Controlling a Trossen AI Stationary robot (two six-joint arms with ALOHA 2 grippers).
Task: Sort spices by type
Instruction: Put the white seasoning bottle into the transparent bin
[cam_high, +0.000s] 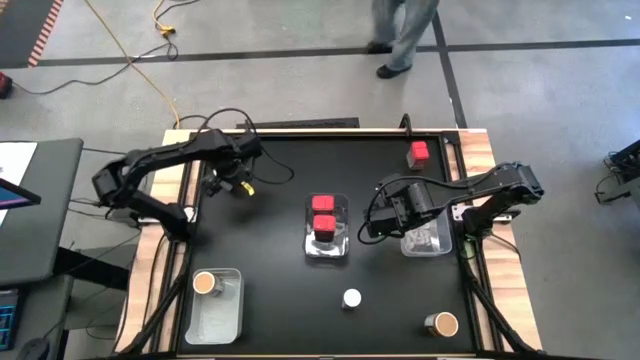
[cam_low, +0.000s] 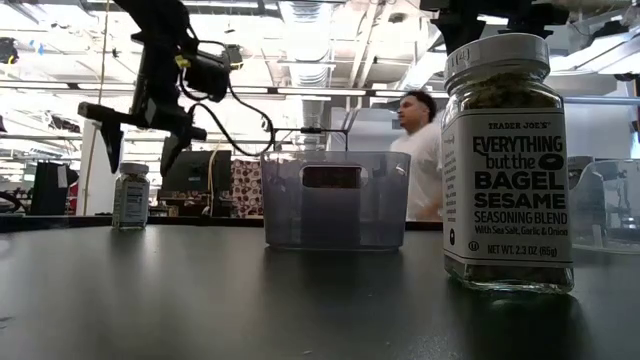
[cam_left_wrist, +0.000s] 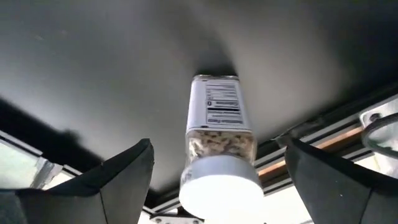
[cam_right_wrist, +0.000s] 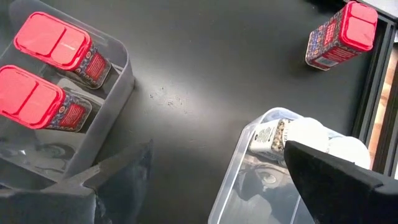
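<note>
My left gripper (cam_left_wrist: 217, 146) is open and hangs over a white-lidded spice jar (cam_left_wrist: 219, 143) that stands upright on the table near its far left corner. One finger is on either side of the jar, and neither touches it. The low view shows this gripper (cam_low: 142, 150) just above the jar (cam_low: 131, 196). My right gripper (cam_right_wrist: 217, 158) is open over bare table between the middle bin (cam_high: 327, 243) and the right bin (cam_high: 428, 243). Two red square-topped tins (cam_right_wrist: 53, 40) stand in the middle bin. White-lidded jars (cam_right_wrist: 308, 134) lie in the right bin.
A third red tin (cam_high: 418, 153) stands near the far right corner. A white-lidded jar (cam_high: 352, 298) stands near the front edge and a brown-topped jar (cam_high: 441, 324) at the front right. The near-left bin (cam_high: 225, 315) holds a brown-topped jar (cam_high: 205, 283). A person walks beyond the table.
</note>
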